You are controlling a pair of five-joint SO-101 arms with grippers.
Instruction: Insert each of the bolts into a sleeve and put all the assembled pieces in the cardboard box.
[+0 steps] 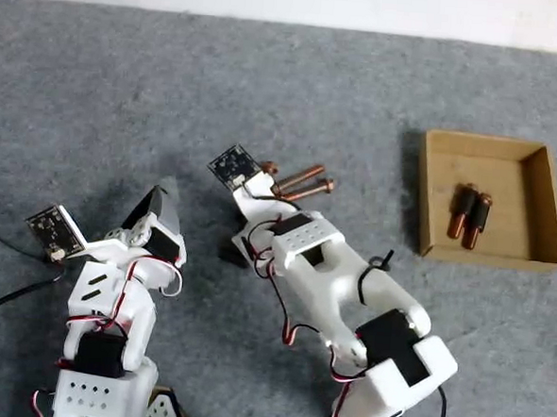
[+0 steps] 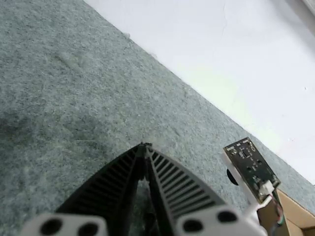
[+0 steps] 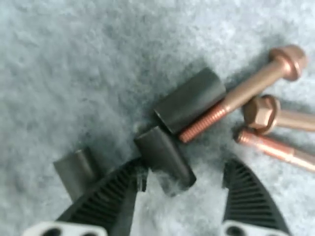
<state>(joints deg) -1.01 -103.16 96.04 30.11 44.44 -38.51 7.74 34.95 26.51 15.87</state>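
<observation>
My right gripper (image 3: pixel 186 171) is open, low over the grey carpet, and a short black sleeve (image 3: pixel 165 158) lies between its fingers, nearer one of them. A second sleeve (image 3: pixel 189 101) lies just beyond, with the threaded end of a copper bolt (image 3: pixel 256 82) along its side. Two more bolts (image 3: pixel 275 117) (image 3: pixel 278 151) lie beside that one. A third sleeve (image 3: pixel 78 169) sits outside the fingers. The high view shows the bolts (image 1: pixel 301 182) ahead of the right arm. My left gripper (image 2: pixel 144 146) is shut and empty above bare carpet, also seen from above (image 1: pixel 169 192).
The cardboard box (image 1: pixel 438 195) stands at the right and holds two assembled bolt-and-sleeve pieces (image 1: pixel 469 215). The right arm's camera board (image 2: pixel 251 167) shows in the left wrist view. A white wall edge (image 1: pixel 291 6) bounds the far side of the carpet.
</observation>
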